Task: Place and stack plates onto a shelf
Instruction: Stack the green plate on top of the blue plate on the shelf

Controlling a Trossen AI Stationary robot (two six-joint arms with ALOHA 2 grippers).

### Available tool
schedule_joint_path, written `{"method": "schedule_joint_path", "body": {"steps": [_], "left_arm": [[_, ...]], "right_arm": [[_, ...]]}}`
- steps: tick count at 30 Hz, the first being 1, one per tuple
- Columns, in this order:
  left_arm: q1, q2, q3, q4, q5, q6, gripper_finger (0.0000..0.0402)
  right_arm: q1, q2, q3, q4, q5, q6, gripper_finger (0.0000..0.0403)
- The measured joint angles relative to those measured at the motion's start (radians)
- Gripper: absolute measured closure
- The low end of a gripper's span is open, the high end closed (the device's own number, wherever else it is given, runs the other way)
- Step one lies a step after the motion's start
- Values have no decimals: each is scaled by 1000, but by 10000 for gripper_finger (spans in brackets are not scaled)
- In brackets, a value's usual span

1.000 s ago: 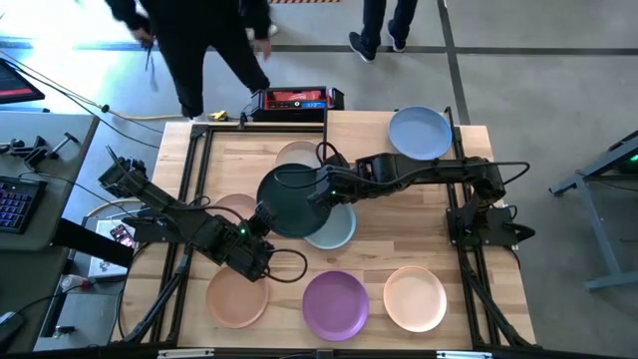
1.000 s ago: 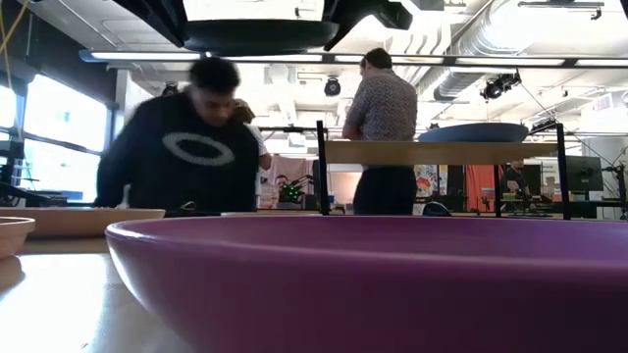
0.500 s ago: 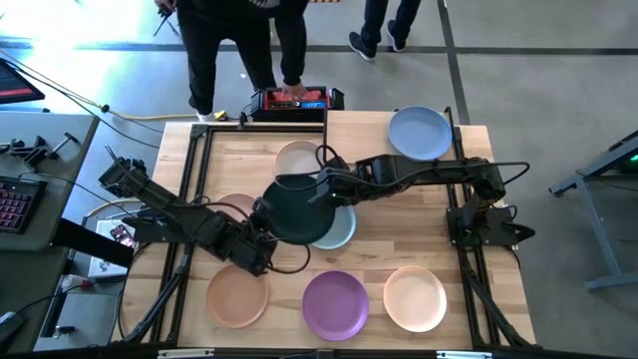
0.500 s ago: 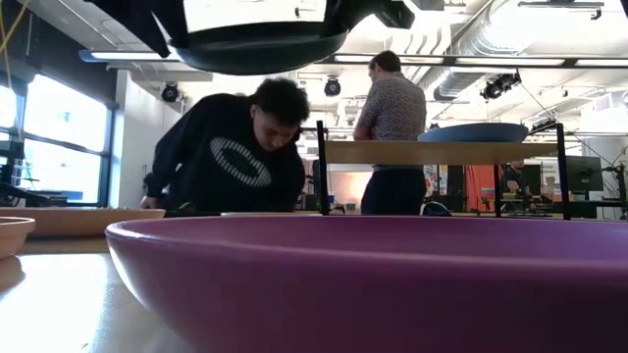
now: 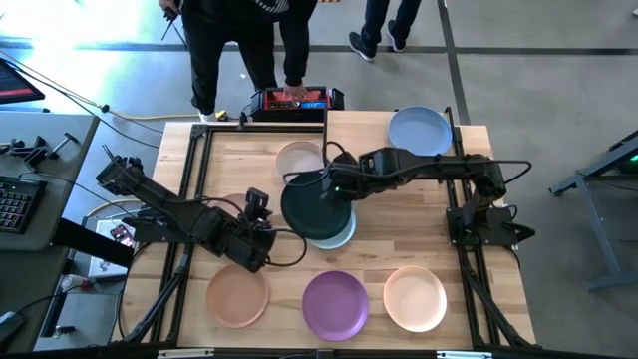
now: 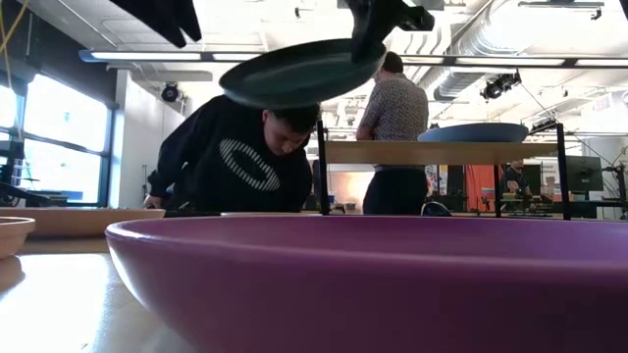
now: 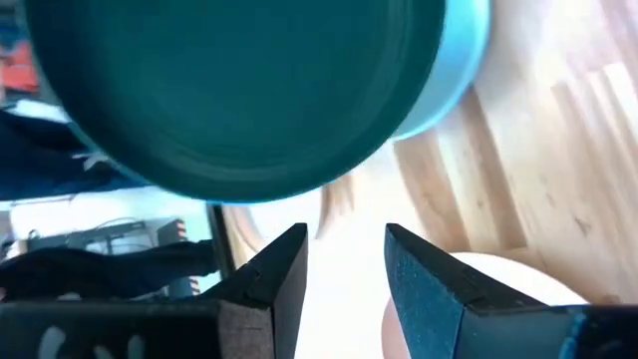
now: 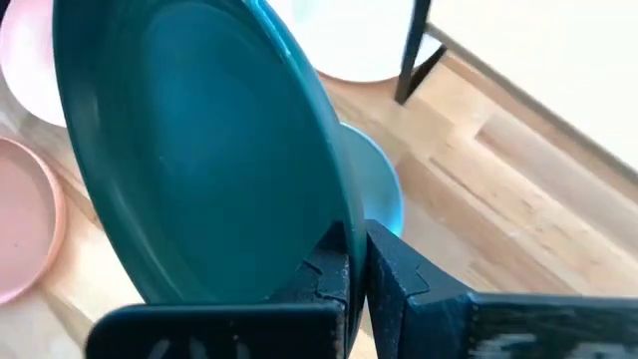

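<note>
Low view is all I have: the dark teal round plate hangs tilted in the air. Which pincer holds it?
Observer: The right pincer, shut on the rim of the dark teal round matte plate.
Operator: And the left one?
Observer: The left pincer is open and empty, beside the plate.
Operator: What lies below the plate?
Observer: A pale round plate on the slatted wooden tabletop, partly under it.

open lab hall: exposed ceiling ducts [image 6: 510, 44], keyboard [image 5: 14, 207] bench
</note>
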Motion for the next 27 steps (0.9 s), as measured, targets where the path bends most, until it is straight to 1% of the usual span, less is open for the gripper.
{"method": "schedule_joint_path", "body": {"steps": [6,13,17,22,27], "left_arm": [[28,-50,0,-9,-95,-61,280],[97,-136,0,-33,-183,-149,280],[153,-192,0,-32,-207,-175,280],[229,-257,0,-31,-207,-192,280],[298,-304,0,-31,-203,-192,280]], "right_arm": [[-68,-55,1,-45,-1,-75,403],[-190,-130,1,-110,-1,-178,403],[-278,-164,0,-133,-24,-249,403],[-398,-185,0,-137,-46,-342,403],[-514,-186,0,-131,-115,-444,403]]}}
